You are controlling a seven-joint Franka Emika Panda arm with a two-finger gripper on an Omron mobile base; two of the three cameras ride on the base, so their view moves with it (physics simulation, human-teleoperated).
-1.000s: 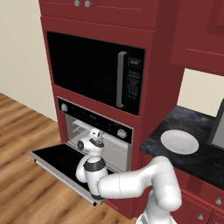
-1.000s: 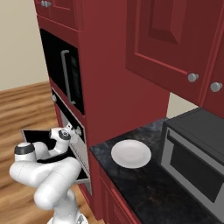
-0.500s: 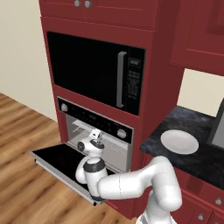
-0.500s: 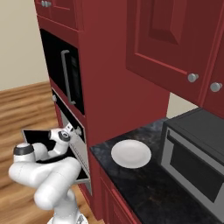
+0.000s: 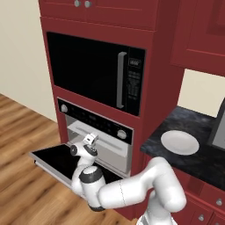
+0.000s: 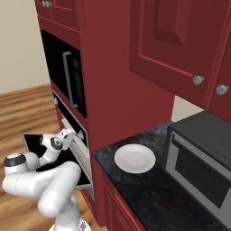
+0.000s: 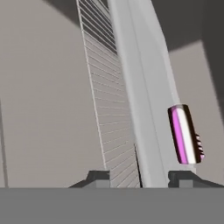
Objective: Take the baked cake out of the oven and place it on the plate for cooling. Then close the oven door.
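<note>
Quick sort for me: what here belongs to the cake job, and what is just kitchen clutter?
Part of the job:
- cake, inside the oven
- oven door, folded down open
- plate, bare, on the counter
- pincer, reaching into the oven

Just around:
- black microwave above the oven
- grey countertop appliance beside the plate
- red cabinets

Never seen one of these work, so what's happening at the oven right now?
Pincer gripping the rack's edge, drawing it out of the oven. Cake just ahead by one fingertip, not gripped. Oven door down, plate waiting on counter.

oven door (image 5: 59, 159) down, gripper (image 5: 91, 139) seemingly inside oven (image 5: 99, 132)
</note>
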